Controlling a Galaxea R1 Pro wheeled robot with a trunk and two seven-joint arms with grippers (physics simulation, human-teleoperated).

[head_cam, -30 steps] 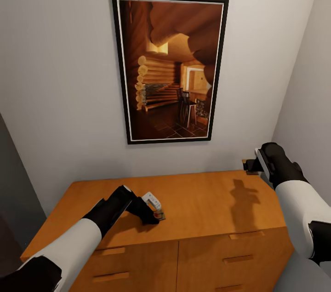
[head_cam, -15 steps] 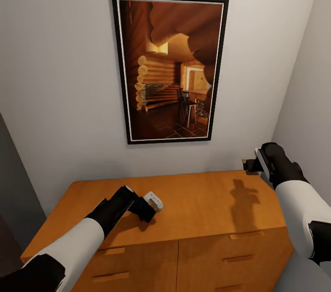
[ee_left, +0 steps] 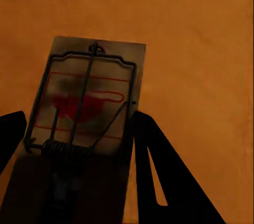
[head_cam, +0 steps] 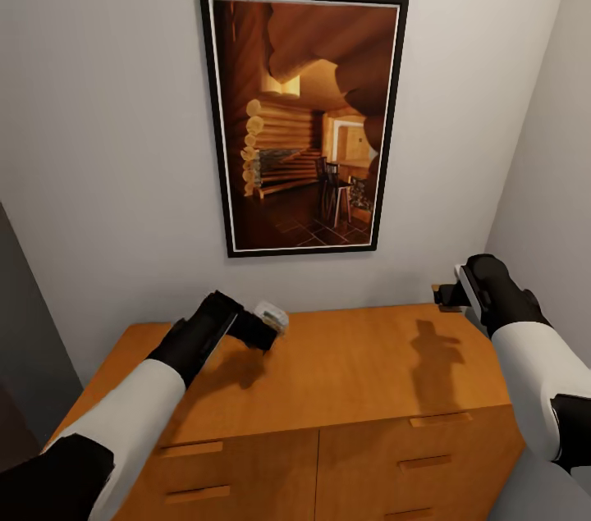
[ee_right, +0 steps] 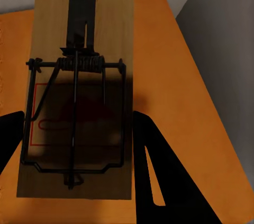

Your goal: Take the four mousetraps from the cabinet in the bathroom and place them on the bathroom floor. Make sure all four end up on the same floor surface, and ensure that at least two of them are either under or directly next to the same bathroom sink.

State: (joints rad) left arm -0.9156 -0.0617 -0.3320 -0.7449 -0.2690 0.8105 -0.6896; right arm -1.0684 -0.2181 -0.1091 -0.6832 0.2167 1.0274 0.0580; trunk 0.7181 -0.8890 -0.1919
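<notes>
Over the left part of the orange-brown cabinet (head_cam: 361, 365) my left gripper (head_cam: 264, 331) hangs clear of the wooden top. In the left wrist view it (ee_left: 79, 150) is shut on a flat wooden mousetrap (ee_left: 87, 102) with a dark wire spring and a red mark. My right gripper (head_cam: 447, 294) is held above the cabinet's back right corner. The right wrist view shows it (ee_right: 79, 150) shut on a second mousetrap (ee_right: 79, 75), the cabinet top beneath. The black fingers (ee_right: 159, 176) sit at the trap's sides. Other mousetraps and the tiled floor are out of view.
A large framed picture (head_cam: 304, 119) of a log cabin room hangs on the pale wall behind the cabinet. Another wall (head_cam: 550, 176) closes in on the right. Drawer fronts (head_cam: 410, 455) with wooden handles face me. A dark surface (head_cam: 20, 340) stands at the left.
My left gripper has risen from the cabinet top with the mousetrap and moved back toward the wall. The right arm has stayed still.
</notes>
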